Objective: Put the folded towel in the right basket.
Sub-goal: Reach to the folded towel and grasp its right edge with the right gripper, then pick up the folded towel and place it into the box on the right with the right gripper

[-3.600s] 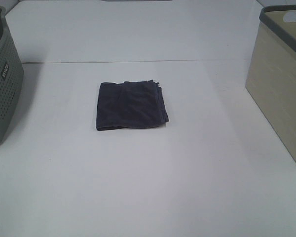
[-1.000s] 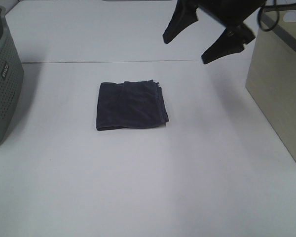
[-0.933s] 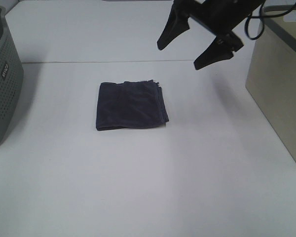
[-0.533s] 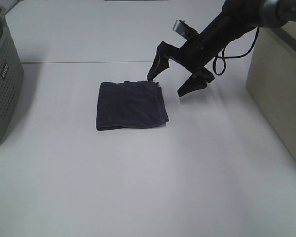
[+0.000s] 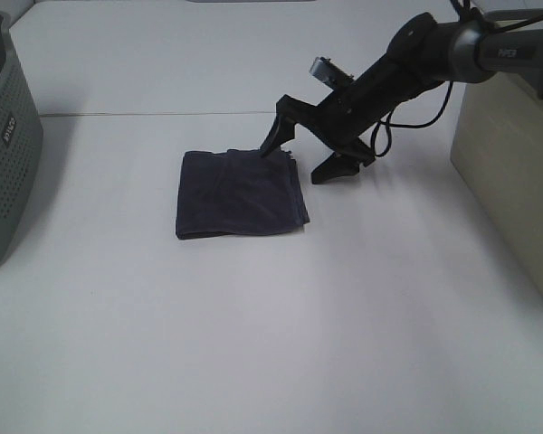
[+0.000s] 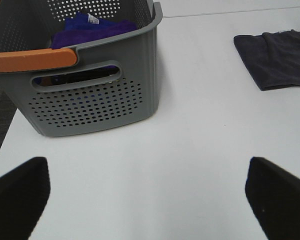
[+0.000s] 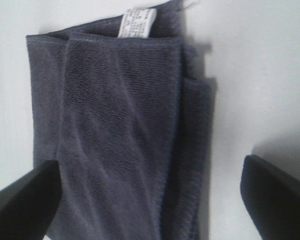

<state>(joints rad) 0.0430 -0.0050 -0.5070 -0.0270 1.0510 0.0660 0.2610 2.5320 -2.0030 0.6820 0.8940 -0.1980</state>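
Observation:
The folded dark grey towel (image 5: pixel 240 193) lies flat on the white table (image 5: pixel 281 316), left of centre. My right gripper (image 5: pixel 296 163) is open and low over the towel's far right corner, one finger at the far edge, the other just off the right edge. In the right wrist view the towel (image 7: pixel 125 125), with a white label (image 7: pixel 137 22), fills the space between the spread fingers (image 7: pixel 20 205). The beige right basket (image 5: pixel 516 154) stands at the right edge. My left gripper (image 6: pixel 147 210) is open and empty, and does not show in the exterior view.
A grey perforated basket (image 5: pixel 4 136) stands at the left edge. In the left wrist view it (image 6: pixel 90 95) has an orange handle (image 6: pixel 32 57) and holds purple and blue cloths (image 6: pixel 97 27). The dark towel (image 6: pixel 277 60) shows far off in that view.
My right arm has come in from the upper right and dropped, open, to the towel's far right corner. The towel has not moved.

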